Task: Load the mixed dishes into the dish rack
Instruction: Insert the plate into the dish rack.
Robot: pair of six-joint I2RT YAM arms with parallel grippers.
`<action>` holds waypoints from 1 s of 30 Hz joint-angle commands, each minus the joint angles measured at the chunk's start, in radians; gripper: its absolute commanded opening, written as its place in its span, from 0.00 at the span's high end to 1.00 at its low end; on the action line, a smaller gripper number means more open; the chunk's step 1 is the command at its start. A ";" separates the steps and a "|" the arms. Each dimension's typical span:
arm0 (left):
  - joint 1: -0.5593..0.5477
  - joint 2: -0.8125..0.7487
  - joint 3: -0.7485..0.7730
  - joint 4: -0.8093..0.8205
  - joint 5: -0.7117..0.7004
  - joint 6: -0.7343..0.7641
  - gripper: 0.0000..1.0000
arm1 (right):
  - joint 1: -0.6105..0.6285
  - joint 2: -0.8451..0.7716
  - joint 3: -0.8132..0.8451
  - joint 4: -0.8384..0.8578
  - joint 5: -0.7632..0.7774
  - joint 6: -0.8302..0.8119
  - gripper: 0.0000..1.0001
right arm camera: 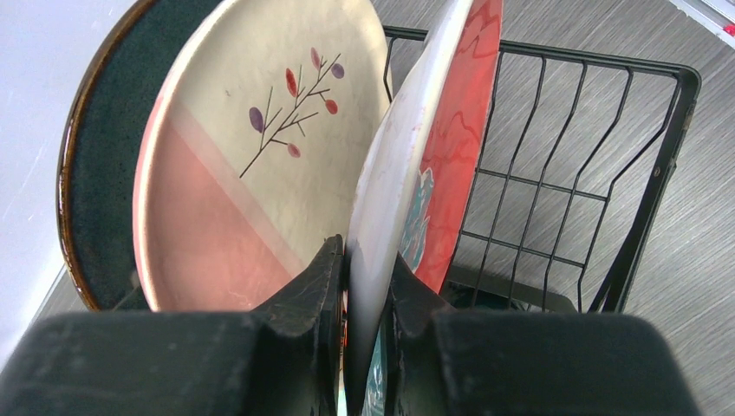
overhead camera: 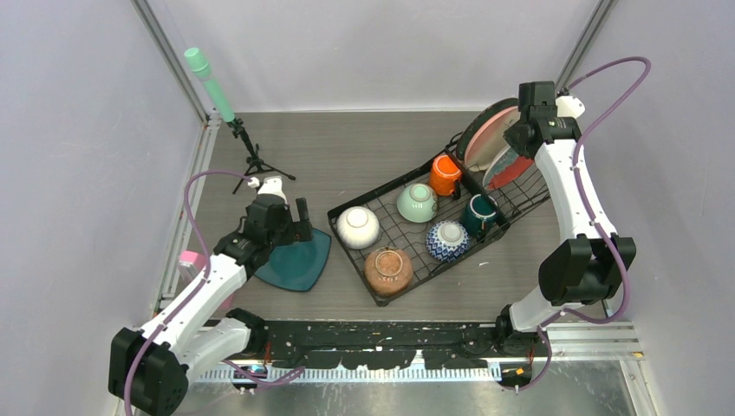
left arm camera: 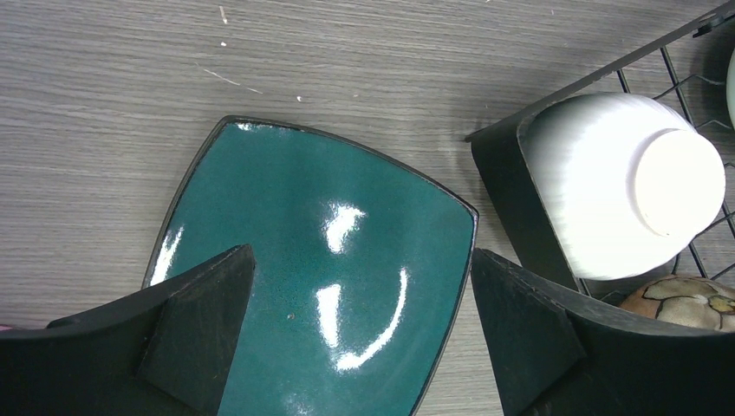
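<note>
Grey wood-grain bench [overhead camera: 347, 156]. Black wire rack [overhead camera: 392, 232] sits right of centre, set at an angle. Square teal plate [overhead camera: 299, 264] lies flat just beside the rack's left corner. Tripod [overhead camera: 256, 160] stands far left. Pink cup [overhead camera: 190, 258] at left edge, partly hidden.

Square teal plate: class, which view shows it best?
Left wrist: the square teal plate looms large, rim and glaze clear. Top external shows it small, partly under the left arm. Right wrist misses it.
</note>
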 commanded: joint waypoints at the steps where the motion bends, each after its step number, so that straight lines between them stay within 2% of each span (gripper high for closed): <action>1: 0.011 0.000 0.011 0.017 0.012 -0.008 0.02 | 0.012 -0.019 0.005 0.131 -0.107 -0.018 0.89; 4: 0.013 0.008 0.010 0.016 0.015 -0.005 0.02 | 0.012 -0.014 0.004 0.110 -0.124 -0.026 0.71; 8: 0.023 0.017 0.010 0.003 0.012 0.000 0.02 | 0.012 -0.033 0.001 0.100 -0.147 -0.036 0.51; 14: 0.053 0.033 0.020 -0.017 0.014 0.007 0.02 | 0.012 -0.055 0.072 0.060 -0.183 -0.094 0.35; 21: 0.126 0.065 0.046 -0.053 0.041 0.015 0.02 | 0.011 -0.111 0.142 0.014 -0.311 -0.150 0.32; 26: 0.196 0.095 0.048 -0.064 0.073 0.004 0.02 | 0.018 -0.189 0.103 0.030 -0.494 -0.171 0.32; 30: 0.269 0.121 0.045 -0.053 0.113 -0.015 0.02 | 0.081 -0.261 0.022 0.059 -0.575 -0.179 0.32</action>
